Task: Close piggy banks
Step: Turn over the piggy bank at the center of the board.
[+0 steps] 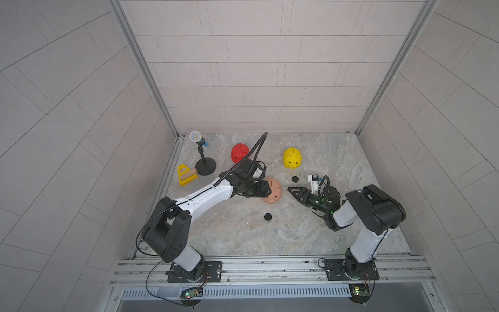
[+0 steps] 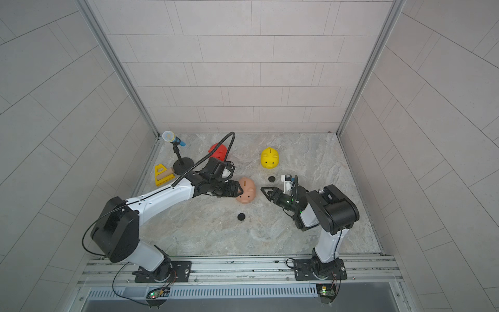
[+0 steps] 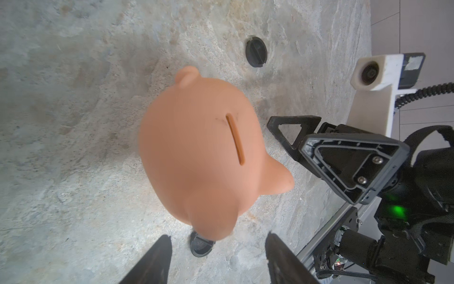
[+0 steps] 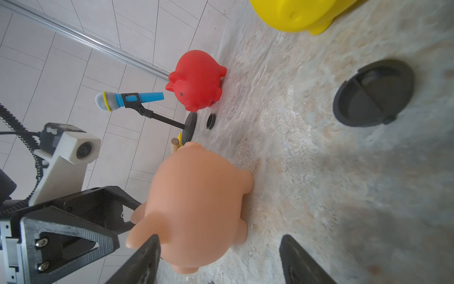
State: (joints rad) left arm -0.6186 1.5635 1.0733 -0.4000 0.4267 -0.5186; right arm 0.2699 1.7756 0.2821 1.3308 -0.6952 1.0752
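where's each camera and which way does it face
Top views: high above the front rail, looking down on the table; left arm and right arm show.
Left wrist: behind the left pincer, facing the peach pig; own fingertips show.
Right wrist: behind the right pincer, facing that pig's other side; own fingertips show.
Shared: both wrist views hold the peach pig.

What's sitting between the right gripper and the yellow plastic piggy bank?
A round black plastic plug lies flat between the right gripper and the yellow plastic piggy bank; both top views show it.
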